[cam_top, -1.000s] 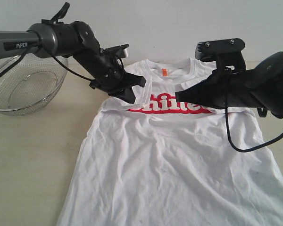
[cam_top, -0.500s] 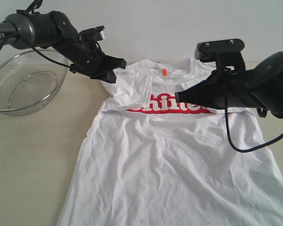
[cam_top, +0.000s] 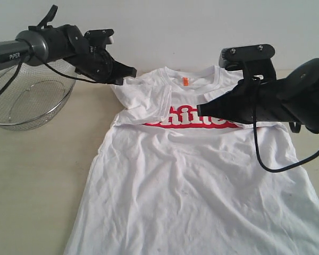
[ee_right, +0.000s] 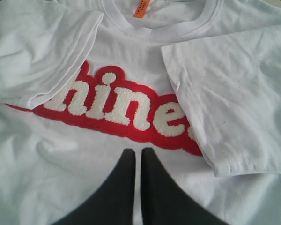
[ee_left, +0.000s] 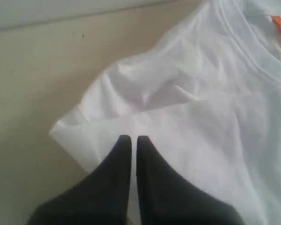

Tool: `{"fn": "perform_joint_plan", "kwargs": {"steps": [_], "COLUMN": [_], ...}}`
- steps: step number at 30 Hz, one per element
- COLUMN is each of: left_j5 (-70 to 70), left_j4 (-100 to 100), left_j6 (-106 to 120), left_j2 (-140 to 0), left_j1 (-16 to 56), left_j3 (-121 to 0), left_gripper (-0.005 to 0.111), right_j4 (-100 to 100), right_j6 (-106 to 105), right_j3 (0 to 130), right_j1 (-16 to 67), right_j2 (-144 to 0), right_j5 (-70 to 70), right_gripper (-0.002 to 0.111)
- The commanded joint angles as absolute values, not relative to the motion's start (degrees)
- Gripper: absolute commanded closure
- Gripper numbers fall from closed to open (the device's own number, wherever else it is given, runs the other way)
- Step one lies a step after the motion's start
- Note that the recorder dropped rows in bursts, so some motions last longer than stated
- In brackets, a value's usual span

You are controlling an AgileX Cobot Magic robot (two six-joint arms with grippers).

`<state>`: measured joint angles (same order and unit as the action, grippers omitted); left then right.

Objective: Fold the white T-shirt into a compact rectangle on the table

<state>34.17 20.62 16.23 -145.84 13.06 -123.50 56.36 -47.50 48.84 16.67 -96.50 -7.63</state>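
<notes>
Drawing back toward the far edge of the table, jaws pressed together on the fabric, the left gripper holds the white T-shirt up by its left shoulder edge, both sleeves now folded inward, while the right gripper, likewise closed, hovers over its lettering.

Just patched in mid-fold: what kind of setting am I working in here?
Probably a robot test bench rather than a home: a bare, pale table against a plain white wall, with the white T-shirt and a wire mesh bowl on it.
</notes>
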Motion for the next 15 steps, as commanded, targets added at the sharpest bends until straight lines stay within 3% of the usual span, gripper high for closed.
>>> {"fn": "perform_joint_plan", "kwargs": {"steps": [1,15], "left_j5": [36.3,38.1], "left_j4": [20.1,18.0], "left_j6": [15.4,14.5], "left_j2": [-148.5,-150.6], "left_j1": [12.9,12.5], "left_j3": [-128.6,-130.2], "left_gripper": [0.102,0.102], "right_j4": [56.2,55.7], "right_j6": [-47.6,-48.1], "right_j3": [48.7,48.7], "right_j1": [16.5,16.6], "right_j2": [-96.6,-96.6], "right_j5": [-7.6,-8.7], "right_gripper": [0.108,0.108]}}
